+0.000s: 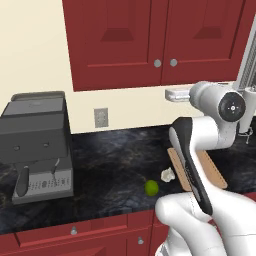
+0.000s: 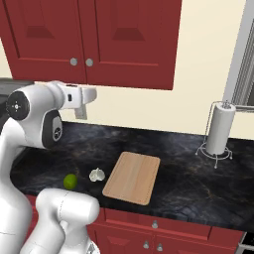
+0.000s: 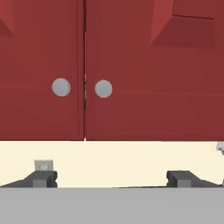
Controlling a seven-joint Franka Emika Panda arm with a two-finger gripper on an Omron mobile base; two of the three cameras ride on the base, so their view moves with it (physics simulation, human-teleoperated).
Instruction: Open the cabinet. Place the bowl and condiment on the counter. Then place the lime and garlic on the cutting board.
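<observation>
The cabinet [image 3: 112, 70] is seen shut at the frame's top, its knobs [image 3: 103, 88] centre-left. The gripper [image 3: 112, 178], spread wide and empty, is best raised, centred on one knob, then closed squarely.

Arm folded, elbow up, forearm level. Hand [image 3: 111, 178] raised, pointing forward, fingers [image 3: 41, 178] spread wide apart, holding nothing.

Even, bright rendered lighting is filling all views, no clear source showing. No shadow is sitting under the cabinet [image 1: 160, 40] on the wall. Faint sheen is showing on the worktop [image 2: 188, 183]. Everything is looking slightly soft, low-res; no edge distortion.
</observation>
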